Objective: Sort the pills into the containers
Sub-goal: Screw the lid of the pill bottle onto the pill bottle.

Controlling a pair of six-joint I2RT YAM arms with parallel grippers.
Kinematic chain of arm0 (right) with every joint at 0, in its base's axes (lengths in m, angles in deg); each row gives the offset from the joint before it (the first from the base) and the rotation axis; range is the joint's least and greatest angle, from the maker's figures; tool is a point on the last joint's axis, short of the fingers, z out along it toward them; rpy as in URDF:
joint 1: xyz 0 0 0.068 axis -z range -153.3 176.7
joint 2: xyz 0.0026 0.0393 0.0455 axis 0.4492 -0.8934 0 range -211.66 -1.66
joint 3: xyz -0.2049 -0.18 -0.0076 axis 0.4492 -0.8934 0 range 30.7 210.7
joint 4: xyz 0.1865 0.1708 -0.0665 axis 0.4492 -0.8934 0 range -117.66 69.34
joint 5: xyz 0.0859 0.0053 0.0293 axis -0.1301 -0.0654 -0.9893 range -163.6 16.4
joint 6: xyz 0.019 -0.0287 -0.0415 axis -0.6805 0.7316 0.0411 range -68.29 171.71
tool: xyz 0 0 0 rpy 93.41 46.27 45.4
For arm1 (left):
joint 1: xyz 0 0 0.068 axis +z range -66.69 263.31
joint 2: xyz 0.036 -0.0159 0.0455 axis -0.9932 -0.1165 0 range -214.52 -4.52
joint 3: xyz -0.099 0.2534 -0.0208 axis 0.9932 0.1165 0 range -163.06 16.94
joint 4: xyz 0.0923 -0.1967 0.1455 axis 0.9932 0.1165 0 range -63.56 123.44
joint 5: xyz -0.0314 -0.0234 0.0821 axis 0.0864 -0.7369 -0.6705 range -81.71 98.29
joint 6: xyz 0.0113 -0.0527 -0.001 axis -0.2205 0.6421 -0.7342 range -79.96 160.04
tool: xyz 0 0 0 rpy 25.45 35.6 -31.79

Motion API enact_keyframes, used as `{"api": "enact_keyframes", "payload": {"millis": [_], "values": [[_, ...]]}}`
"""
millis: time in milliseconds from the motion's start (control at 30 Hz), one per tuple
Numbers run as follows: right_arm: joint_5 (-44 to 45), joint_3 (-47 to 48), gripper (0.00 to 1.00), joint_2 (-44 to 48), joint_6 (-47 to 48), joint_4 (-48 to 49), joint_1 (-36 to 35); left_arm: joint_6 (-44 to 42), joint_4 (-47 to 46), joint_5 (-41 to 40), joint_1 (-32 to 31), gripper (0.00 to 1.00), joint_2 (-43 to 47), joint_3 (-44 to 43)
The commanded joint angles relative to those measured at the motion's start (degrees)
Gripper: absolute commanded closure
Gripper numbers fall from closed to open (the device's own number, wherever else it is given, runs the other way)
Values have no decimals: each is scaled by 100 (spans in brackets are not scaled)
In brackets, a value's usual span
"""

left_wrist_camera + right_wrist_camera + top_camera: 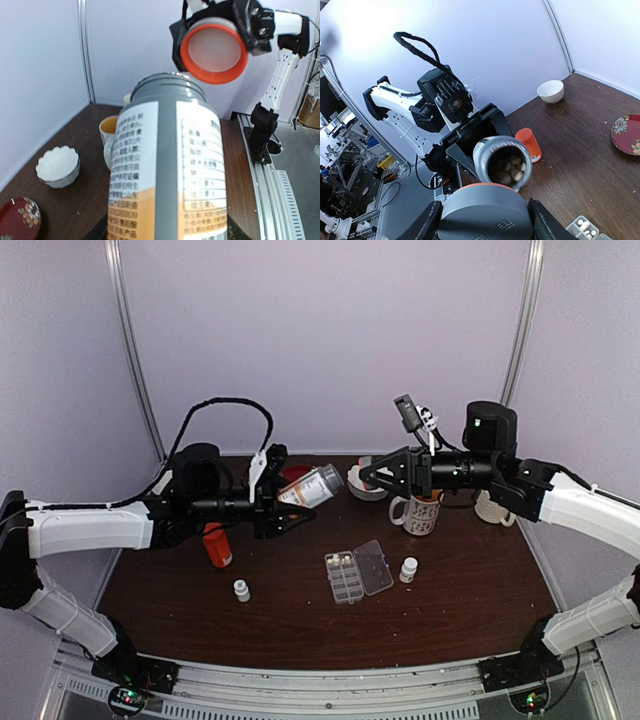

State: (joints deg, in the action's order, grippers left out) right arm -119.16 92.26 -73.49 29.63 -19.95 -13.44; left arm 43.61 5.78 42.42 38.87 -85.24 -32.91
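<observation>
My left gripper (287,502) is shut on a grey bottle with an orange label (312,485), held off the table and lying nearly level. It fills the left wrist view (170,165). The bottle's mouth (502,162) is open and pale pills (512,167) show inside. Facing that mouth, a short way off, my right gripper (376,478) is shut on the bottle's grey cap (485,212), whose orange-rimmed inside shows in the left wrist view (214,47). The clear pill box (357,573) lies on the table below with its lid open. A few pills sit in its cells (584,226).
An orange-red bottle (217,545) stands under the left arm. Small white bottles stand left (241,590) and right (408,569) of the box. A mug (418,512) and a white cup (490,508) are under the right arm. A white bowl (58,166) and red plate (17,217) sit by the back wall.
</observation>
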Motion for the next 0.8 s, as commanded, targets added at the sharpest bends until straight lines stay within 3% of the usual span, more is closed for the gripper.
{"api": "enact_keyframes", "payload": {"millis": [0,233,433,633,767], "values": [[-358,194,100,282,173,-26,66,216,-1611,306,24,100,351,253],[-828,96,100,310,41,467,77,970,-4127,584,33,100,282,916],[-1066,131,100,87,-40,596,39,1576,-5067,822,40,100,-208,923],[-926,362,100,-97,111,407,-56,1295,-4056,900,25,100,-313,665],[-653,695,100,-301,541,-243,-165,1099,-3445,817,11,100,-306,582]]}}
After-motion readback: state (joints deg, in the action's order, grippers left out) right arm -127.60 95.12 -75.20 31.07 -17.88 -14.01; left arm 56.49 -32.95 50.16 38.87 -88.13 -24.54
